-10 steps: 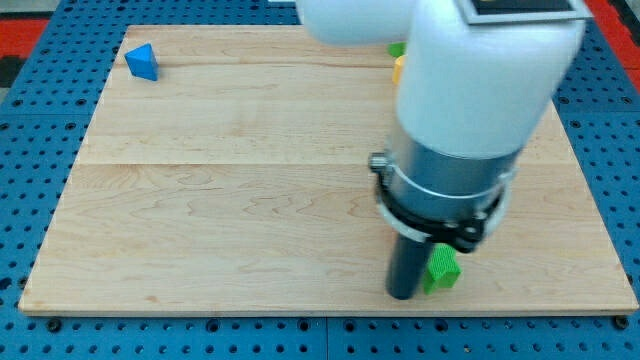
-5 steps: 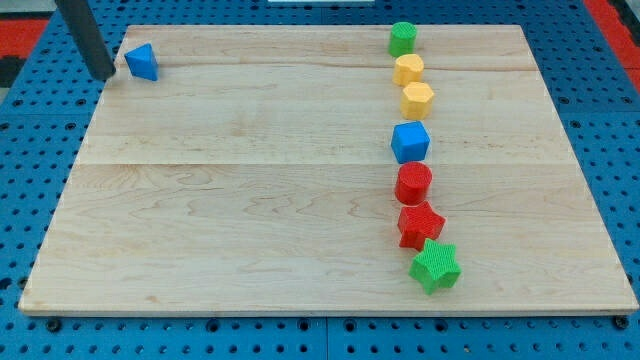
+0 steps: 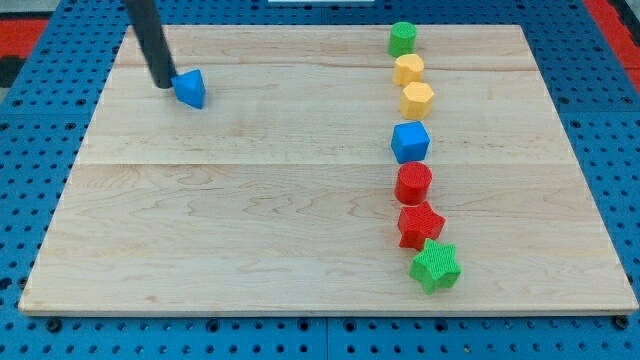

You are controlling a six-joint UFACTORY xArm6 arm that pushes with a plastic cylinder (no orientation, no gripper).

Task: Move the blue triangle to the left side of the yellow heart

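The rod is seen leaning in from the view's top left, and my tip is set on the wooden worktop near its top-left corner. Nothing is held by the end effector, which is a plain rod with no jaws; it is pressed against the left face of the blue triangle, which lies just to the tip's right, touching it or very nearly so.

Well to the right of the tip, a column of seven blocks is lined up from the view's top to its bottom: a green cylinder close to the top edge, the yellow heart below it, a yellow hexagon, a blue cube, a red cylinder, a red star and a green star near the bottom edge.

Between the blue triangle and the yellow heart a broad stretch of bare wood is seen, unbroken by any block. The heart sits slightly higher in the view than the tip. Bare wood is likewise seen below the tip down to the bottom edge, and the left edge lies near on the tip's left.
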